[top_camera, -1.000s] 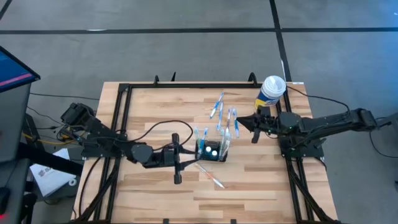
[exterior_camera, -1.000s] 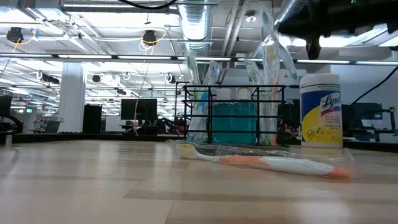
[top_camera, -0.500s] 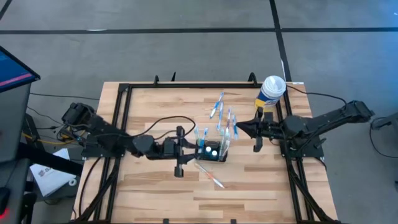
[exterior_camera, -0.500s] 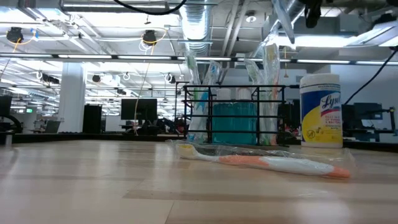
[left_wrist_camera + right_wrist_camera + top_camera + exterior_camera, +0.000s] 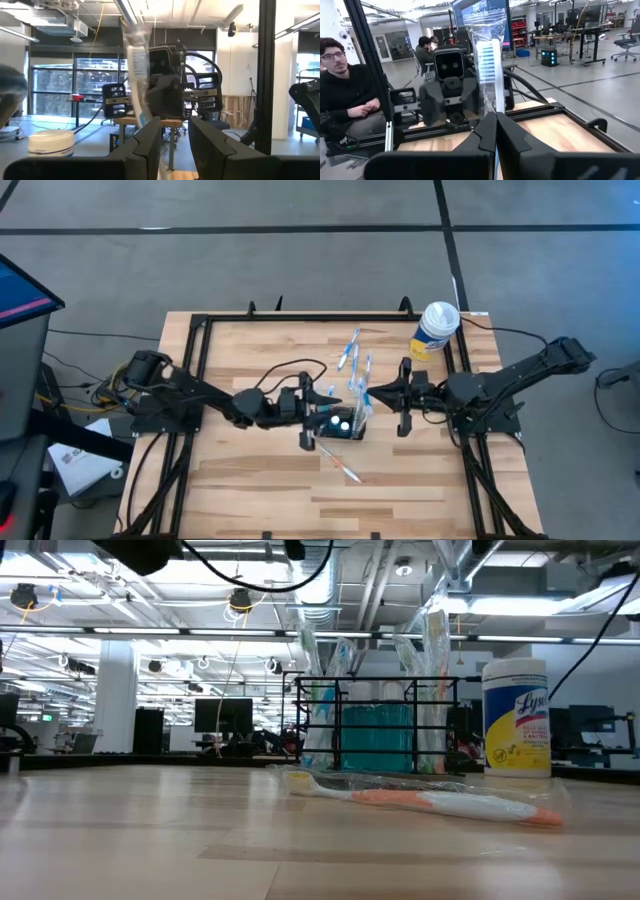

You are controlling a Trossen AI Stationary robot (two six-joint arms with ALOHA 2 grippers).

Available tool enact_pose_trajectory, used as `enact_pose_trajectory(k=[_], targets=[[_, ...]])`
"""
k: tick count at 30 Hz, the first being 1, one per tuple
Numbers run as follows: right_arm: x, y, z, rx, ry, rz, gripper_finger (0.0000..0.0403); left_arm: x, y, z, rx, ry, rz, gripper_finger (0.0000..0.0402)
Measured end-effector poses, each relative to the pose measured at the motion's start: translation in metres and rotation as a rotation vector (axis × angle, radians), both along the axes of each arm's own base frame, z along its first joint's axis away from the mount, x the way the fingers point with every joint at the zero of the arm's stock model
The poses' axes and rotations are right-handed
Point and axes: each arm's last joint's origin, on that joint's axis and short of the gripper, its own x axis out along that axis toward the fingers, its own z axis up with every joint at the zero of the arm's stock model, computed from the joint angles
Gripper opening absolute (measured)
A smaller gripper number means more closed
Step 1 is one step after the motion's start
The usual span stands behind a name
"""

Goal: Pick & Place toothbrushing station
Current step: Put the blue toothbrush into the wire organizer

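The toothbrushing station (image 5: 340, 423) is a small black box holding several plastic-wrapped toothbrushes upright; it also shows in the low view (image 5: 375, 725). One wrapped toothbrush (image 5: 340, 466) lies flat on the table in front of it. My right gripper (image 5: 373, 395) is just right of the station, above table level, shut on a wrapped toothbrush (image 5: 487, 55). My left gripper (image 5: 325, 408) is at the station's left side, fingers a little apart (image 5: 176, 135) and holding nothing that I can see. A wrapped toothbrush (image 5: 136, 65) stands just beyond its fingertips. My right gripper pinches the wrapped toothbrush by its lower handle (image 5: 495, 112) between its two fingers. The fingers come level from the table's right side and lie across the brush. The brush stands upright above the fingers, bristle head (image 5: 487, 50) up, clear of the table.
A white-and-yellow wipes canister (image 5: 436, 328) stands at the table's far right. A black metal frame (image 5: 205, 330) runs round the table's edges. People (image 5: 345, 90) sit beyond the table's left side. Bare wood lies at the near edge and far left.
My left gripper has moved toward the table's right edge, up to the station's left side, and has turned. My right gripper has moved up and toward the table's near edge, beside the station, carrying the wrapped toothbrush upright. The station and the loose toothbrush have stayed put.
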Motion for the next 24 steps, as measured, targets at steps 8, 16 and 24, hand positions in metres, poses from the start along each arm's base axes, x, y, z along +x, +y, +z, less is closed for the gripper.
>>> enact_pose_trajectory(k=[8,16,24], targets=[[0.006,0.005,-0.001,-0.008,0.015,0.013,0.0,0.014,-0.004,0.006,-0.003,-0.026,0.0,0.0092],[0.003,0.014,0.001,-0.014,-0.003,0.055,0.0,0.015,0.0,0.005,-0.023,-0.02,0.006,0.0092],[0.015,0.019,-0.008,-0.033,0.012,0.051,0.0,0.017,0.005,0.004,-0.058,-0.012,-0.025,0.0092]])
